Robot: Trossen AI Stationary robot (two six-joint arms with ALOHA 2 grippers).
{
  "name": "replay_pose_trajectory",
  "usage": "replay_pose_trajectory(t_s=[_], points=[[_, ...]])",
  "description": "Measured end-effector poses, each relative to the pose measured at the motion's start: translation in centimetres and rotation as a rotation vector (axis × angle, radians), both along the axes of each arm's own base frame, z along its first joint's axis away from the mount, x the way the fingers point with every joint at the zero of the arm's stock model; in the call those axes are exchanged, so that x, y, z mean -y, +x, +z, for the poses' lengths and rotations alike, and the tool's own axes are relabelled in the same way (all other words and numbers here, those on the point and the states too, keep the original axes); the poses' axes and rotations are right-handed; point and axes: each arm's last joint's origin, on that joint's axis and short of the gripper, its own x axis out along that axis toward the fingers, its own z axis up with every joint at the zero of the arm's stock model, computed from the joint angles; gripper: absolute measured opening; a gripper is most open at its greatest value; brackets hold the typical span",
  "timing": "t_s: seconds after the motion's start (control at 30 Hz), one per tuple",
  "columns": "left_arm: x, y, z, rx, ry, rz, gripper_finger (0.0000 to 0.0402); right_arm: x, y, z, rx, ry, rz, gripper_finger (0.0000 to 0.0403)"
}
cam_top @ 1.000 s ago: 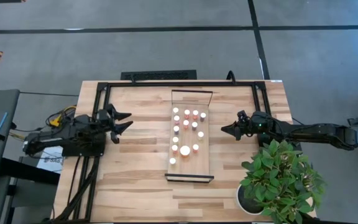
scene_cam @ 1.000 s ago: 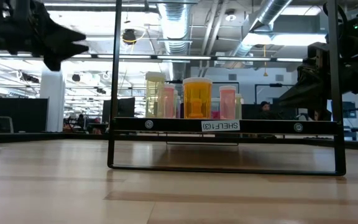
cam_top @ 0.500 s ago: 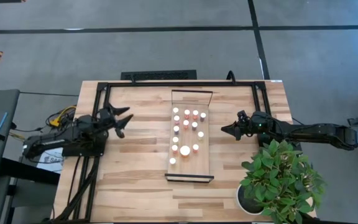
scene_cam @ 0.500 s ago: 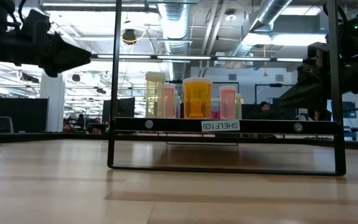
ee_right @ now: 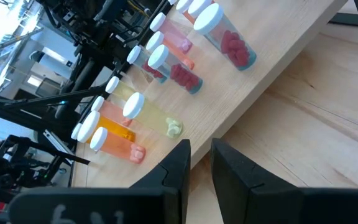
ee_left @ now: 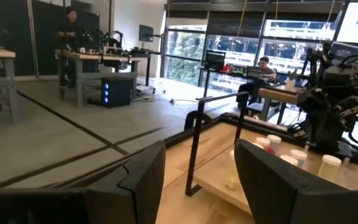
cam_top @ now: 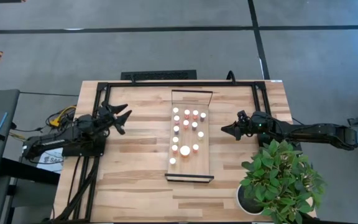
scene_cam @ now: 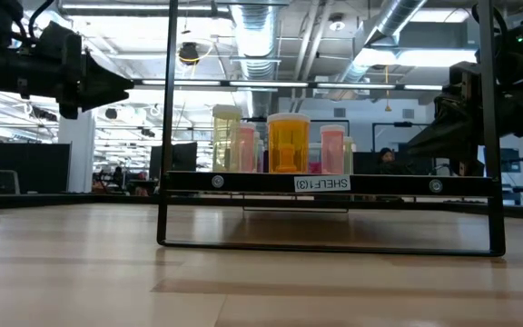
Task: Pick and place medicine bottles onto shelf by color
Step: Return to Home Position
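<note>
The shelf, a long pale board with dark end rails, lies across the middle of the slatted table. Several medicine bottles with white caps stand upright on it; the low view shows an orange one between pink and yellowish ones. My left gripper hovers open to the left of the shelf, above the table, with nothing between its fingers. My right gripper hangs shut just right of the shelf, pointing at the bottles, clear of them.
A potted green plant stands at the table's near right corner, close under my right arm. A black frame runs along the far edge and down both sides. Bare tabletop lies left and right of the shelf. People sit in the room behind.
My left gripper has swung toward the table's far edge and sunk a little, staying open and empty. The bottles and the shelf have kept still.
</note>
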Motion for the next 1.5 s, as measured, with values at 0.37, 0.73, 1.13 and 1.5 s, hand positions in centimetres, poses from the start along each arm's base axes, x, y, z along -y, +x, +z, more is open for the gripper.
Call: replay_pose_trajectory(t_s=[0.37, 0.73, 1.13, 1.5], points=[[0.0, 0.0, 0.0, 0.000, 0.000, -0.001, 0.0183, 0.0, 0.0, 0.0, 0.000, 0.000, 0.000, 0.0086], [0.0, 0.0, 0.0, 0.000, 0.000, -0.001, 0.0183, -0.2, -0.7, 1.7, 0.152, -0.048, 0.000, 0.0086], [0.0, 0.0, 0.0, -0.001, 0.001, -0.003, 0.0183, -0.3, -3.0, 5.2, 0.432, -0.629, -0.048, 0.0086], [0.0, 0.0, 0.0, -0.001, 0.000, -0.002, 0.0183, 0.8, -4.3, 6.5, 0.411, -1.061, -0.250, 0.0086]])
